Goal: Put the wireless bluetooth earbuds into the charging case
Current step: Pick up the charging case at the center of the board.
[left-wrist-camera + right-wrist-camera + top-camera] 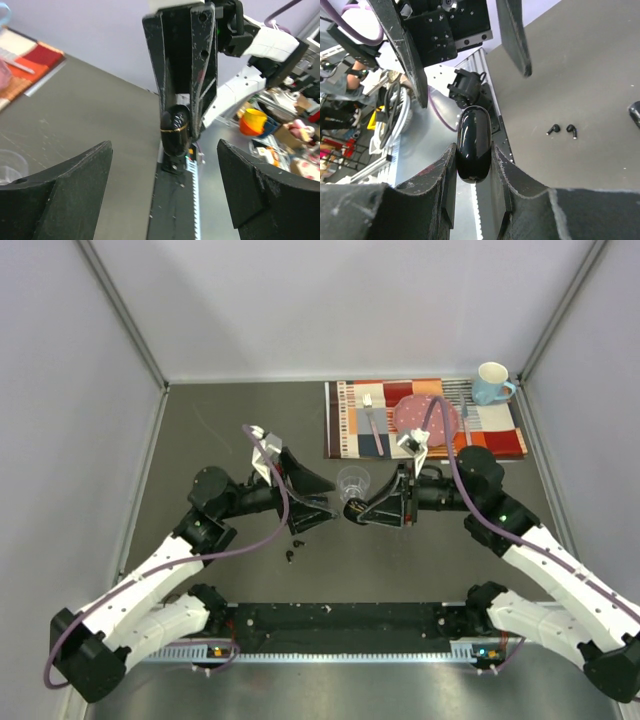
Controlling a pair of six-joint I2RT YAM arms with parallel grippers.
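Note:
My right gripper point(474, 149) is shut on a glossy black oval charging case point(473, 142), held on edge above the table. In the left wrist view the case point(174, 131) shows a thin gold seam line and looks closed. My left gripper point(164, 150) faces it from a short way off, open wide, with nothing between its fingers. In the top view the two grippers point(326, 510) point(351, 514) meet tip to tip mid-table. Two tiny black earbuds point(553, 129) point(571, 131) lie loose on the grey table, below the left gripper in the top view point(296, 543).
A clear plastic cup point(353, 481) stands just behind the grippers. A patterned mat point(350, 420) at the back right carries a pink plate point(412, 415), cutlery and a light blue mug point(491, 382). A dark object point(635, 112) shows at the right wrist view's edge.

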